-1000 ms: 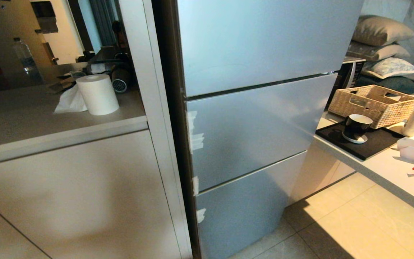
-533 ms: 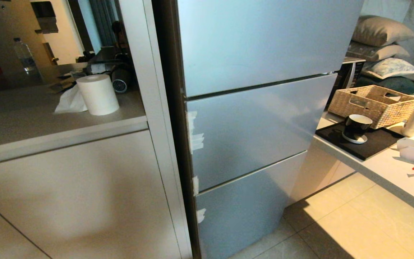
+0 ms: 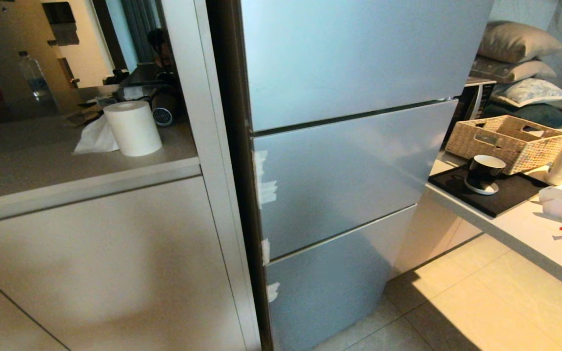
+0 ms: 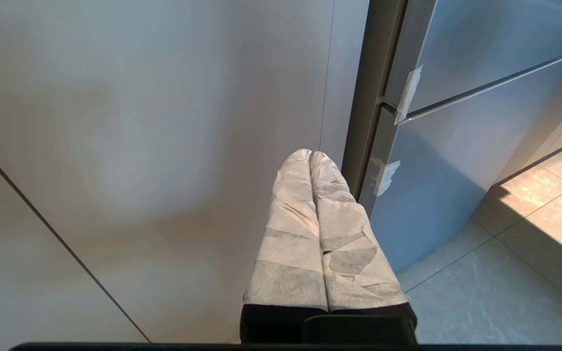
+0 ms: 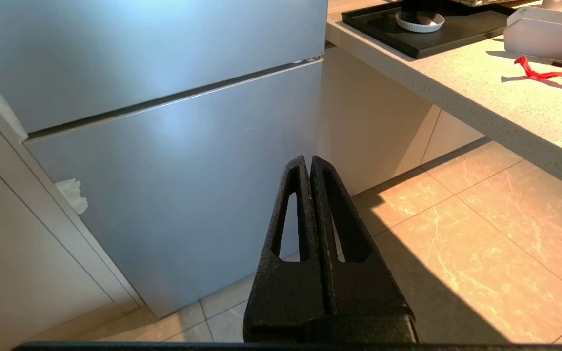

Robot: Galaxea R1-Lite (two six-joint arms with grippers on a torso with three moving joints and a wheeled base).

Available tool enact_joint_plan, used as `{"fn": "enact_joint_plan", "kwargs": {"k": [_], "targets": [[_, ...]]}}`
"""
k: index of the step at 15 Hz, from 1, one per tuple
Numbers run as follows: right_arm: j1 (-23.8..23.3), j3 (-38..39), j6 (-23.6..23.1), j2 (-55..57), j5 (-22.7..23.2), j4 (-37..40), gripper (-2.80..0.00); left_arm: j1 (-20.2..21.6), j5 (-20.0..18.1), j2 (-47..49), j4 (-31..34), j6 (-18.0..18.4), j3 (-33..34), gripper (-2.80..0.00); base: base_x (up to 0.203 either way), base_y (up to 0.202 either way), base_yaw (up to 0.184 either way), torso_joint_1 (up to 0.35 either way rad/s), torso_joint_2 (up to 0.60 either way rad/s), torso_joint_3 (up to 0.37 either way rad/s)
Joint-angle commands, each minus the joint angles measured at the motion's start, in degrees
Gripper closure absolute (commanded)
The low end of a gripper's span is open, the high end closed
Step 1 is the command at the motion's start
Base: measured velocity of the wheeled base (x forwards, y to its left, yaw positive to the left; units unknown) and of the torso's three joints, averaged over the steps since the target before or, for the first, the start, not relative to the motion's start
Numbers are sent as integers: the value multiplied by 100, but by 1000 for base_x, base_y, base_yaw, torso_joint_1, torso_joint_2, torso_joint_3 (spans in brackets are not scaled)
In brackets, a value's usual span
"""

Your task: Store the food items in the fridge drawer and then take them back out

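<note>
Fridge (image 3: 349, 175) fronts all closed, wicker basket (image 3: 508, 141) contents unclear

blocked: shut fridge panels (image 3: 344, 180) | free — floor (image 5: 456, 234) before them

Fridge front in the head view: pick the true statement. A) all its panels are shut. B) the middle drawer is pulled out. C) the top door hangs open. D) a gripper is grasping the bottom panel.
A: the fridge front panels sit flush with only thin seams between them, nothing is pulled out, and no gripper appears in the head view.
</note>
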Motion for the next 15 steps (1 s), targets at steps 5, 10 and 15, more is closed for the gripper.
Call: {"fn": "enact_joint_plan", "kwargs": {"k": [5,10,15], "targets": [[0,-8,-35,13,-12,3,0,0,3,0,0,-1,0,0,0,0,0,0,0,0],[0,0,-26,13,-12,3,0,0,3,0,0,-1,0,0,0,0,0,0,0,0],[0,0,-8,13,-12,3,0,0,3,0,0,-1,0,0,0,0,0,0,0,0]]}}
